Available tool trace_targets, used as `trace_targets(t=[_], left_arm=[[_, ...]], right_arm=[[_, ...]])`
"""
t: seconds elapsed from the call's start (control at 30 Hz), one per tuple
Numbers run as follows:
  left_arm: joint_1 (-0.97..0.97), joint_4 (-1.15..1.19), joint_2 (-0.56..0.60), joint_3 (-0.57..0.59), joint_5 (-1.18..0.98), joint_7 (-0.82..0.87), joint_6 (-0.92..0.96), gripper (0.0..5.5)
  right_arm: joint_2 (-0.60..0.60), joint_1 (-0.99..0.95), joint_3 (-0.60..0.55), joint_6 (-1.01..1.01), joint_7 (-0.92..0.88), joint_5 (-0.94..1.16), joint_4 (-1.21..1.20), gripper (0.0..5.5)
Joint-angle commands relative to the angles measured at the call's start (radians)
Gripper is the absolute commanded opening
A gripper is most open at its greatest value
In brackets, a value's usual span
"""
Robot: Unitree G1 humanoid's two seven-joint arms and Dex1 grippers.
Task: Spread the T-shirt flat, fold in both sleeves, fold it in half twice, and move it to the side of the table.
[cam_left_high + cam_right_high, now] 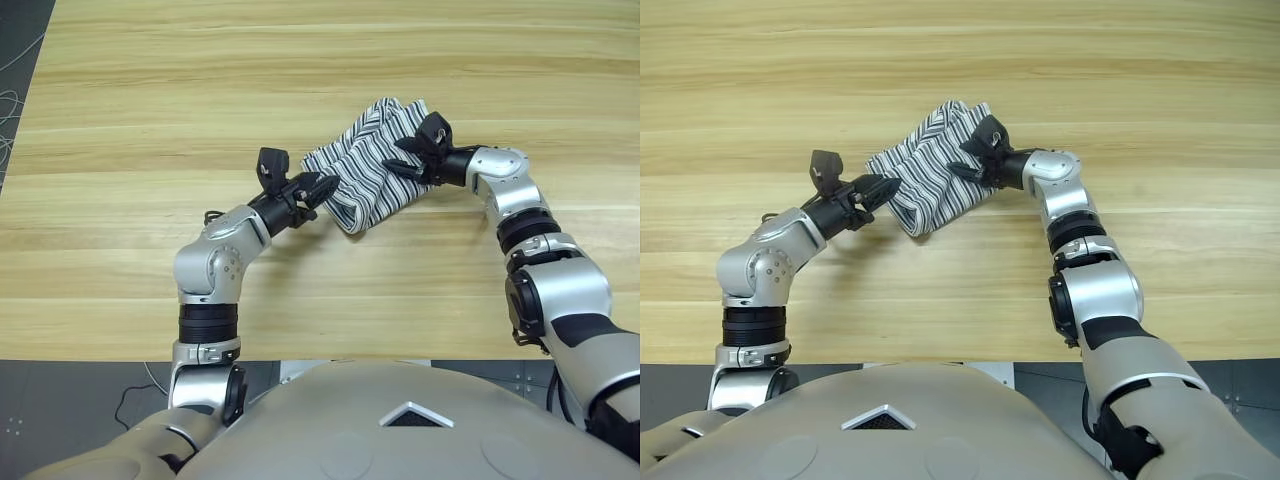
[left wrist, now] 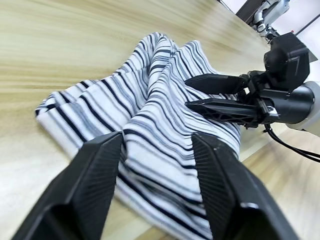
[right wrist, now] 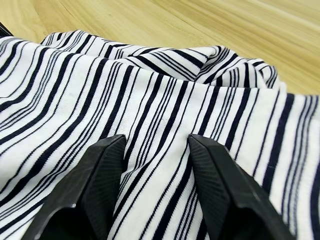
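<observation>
Lying near the middle of the tabletop (image 1: 150, 100), the T-shirt (image 1: 365, 185) is a compact folded bundle of black and white stripes. It is slightly rumpled and runs diagonally from near left to far right. The left hand (image 1: 328, 186) sits at the bundle's near left edge, low over the wood. Whether its tips touch the cloth or stop just short cannot be told from the head views. Seen from the left wrist, its two ribbed fingers (image 2: 95, 185) stand apart, released, with striped fabric showing in the gap between them. The right hand (image 1: 395, 155) is at the bundle's right side, coming in from the right. Its fingers (image 3: 97, 180) are also spread, grasping nothing, with cloth lying under and between them. Whether the tips press into the fabric cannot be told. The two hands face each other across the shirt. The shirt's far end bunches into a few soft folds, and its near end is a rounded fold on the wood.
</observation>
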Motion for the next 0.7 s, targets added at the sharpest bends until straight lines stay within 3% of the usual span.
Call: trace_targets(t=[0.03,0.33,0.7], left_arm=[[-0.016,0.024,-0.004,-0.010,0.020,0.009,-0.022,1.81],[-0.016,0.036,-0.002,-0.020,0.026,0.007,-0.033,0.17],[-0.040,0.050,0.007,-0.005,0.036,0.012,-0.044,0.11]], right_arm=[[0.008,0.022,0.015,0.010,0.003,-0.018,-0.001,2.35],[0.009,0.021,0.010,0.009,-0.007,-0.018,-0.003,2.35],[0.012,0.013,-0.017,0.012,-0.009,0.005,-0.005,2.35]])
